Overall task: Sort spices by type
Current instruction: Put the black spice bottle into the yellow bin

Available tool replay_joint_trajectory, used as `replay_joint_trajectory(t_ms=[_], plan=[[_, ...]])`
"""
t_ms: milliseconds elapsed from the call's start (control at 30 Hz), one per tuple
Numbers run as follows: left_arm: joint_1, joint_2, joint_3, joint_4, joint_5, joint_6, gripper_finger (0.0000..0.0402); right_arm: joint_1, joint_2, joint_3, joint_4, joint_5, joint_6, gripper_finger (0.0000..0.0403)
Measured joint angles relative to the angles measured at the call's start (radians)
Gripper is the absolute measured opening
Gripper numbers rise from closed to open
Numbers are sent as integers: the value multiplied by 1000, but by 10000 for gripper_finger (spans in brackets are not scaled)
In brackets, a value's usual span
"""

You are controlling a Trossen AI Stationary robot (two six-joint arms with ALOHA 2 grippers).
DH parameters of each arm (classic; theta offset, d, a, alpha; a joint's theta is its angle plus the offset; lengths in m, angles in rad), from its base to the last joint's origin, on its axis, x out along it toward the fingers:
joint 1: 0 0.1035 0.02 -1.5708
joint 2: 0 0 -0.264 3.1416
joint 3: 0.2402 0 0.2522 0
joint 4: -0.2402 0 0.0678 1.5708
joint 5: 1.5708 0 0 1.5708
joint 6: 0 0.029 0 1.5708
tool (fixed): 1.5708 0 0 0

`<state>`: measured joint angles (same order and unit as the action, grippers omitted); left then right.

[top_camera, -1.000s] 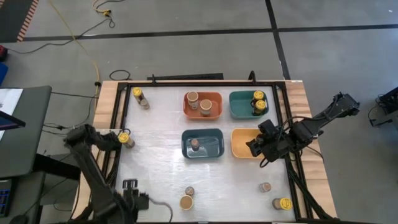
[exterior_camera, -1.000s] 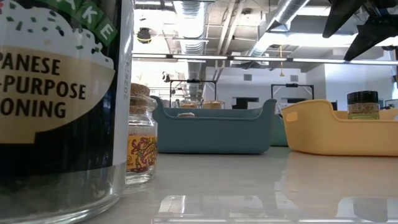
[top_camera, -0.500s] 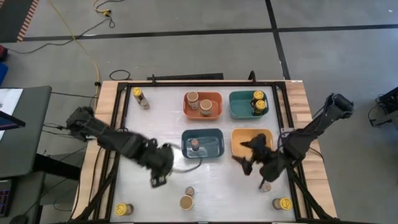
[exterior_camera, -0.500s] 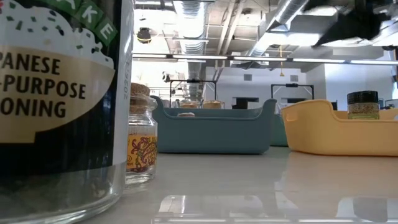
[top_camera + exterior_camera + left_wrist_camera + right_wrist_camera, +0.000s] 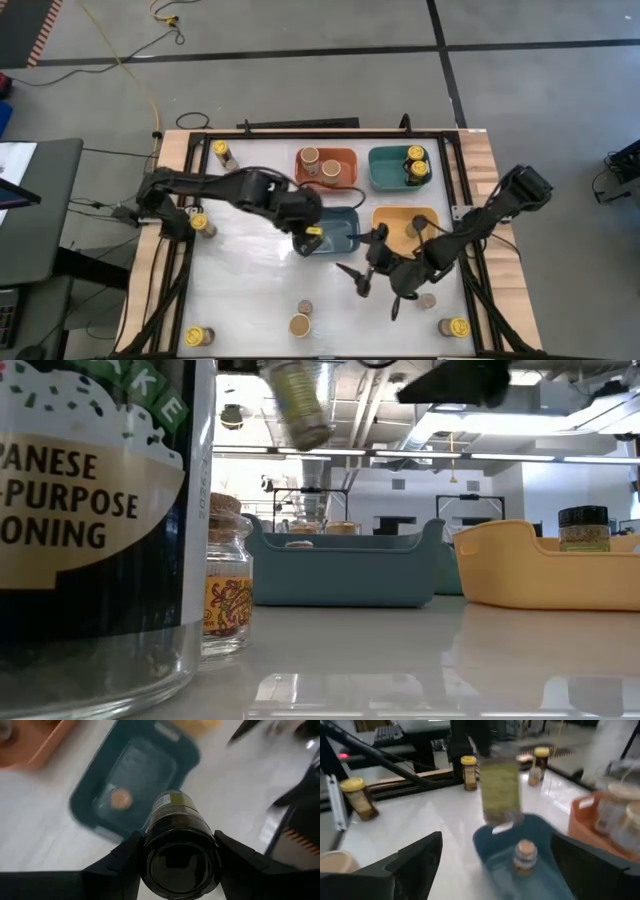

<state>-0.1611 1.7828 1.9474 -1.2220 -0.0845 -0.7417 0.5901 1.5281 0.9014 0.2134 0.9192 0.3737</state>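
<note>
My left gripper point(image 5: 310, 234) is over the left end of the blue bin point(image 5: 345, 240), shut on a dark-lidded spice jar point(image 5: 176, 815) with green contents. That jar also shows in the right wrist view point(image 5: 500, 790) and, tilted, at the top of the low view point(image 5: 298, 402). A small brown-topped jar point(image 5: 525, 856) stands in the blue bin under it. My right gripper point(image 5: 372, 290) hangs open over the table just near of the blue and yellow bins, its fingers point(image 5: 415, 862) spread wide and touching nothing. My left gripper pinches the jar by its dark-lidded upper end point(image 5: 180, 851) between the two fingers point(image 5: 131, 851), coming from above. The jar is lifted clear and hangs below the fingers, slightly tilted, over the blue bin.
The orange bin point(image 5: 345, 180) holds two tan-lidded jars, the teal bin point(image 5: 385, 170) yellow-lidded ones, the yellow bin point(image 5: 390, 235) a dark-topped jar point(image 5: 583, 528). Loose jars stand at the far left point(image 5: 222, 153), left edge point(image 5: 201, 222), near left point(image 5: 199, 336), near middle point(image 5: 300, 324) and near right point(image 5: 455, 327).
My left arm has swung quickly from the near left corner toward the right and far side, up to the blue bin, with the jar now above the bin's left end. My right gripper has left the yellow bin and moved toward the near edge and left.
</note>
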Motion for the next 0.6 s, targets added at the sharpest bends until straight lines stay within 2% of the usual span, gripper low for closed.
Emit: replay_joint_trajectory(t_ms=[100,333,600], plan=[[19,70,95,2,3,-38,196,-24,38,24,13,8,-91,397],[29,202,274,-26,3,-29,196,-79,64,62,-1,36,-120,397],[30,250,338,-37,7,-32,196,-99,54,64,-88,72,-117,377]])
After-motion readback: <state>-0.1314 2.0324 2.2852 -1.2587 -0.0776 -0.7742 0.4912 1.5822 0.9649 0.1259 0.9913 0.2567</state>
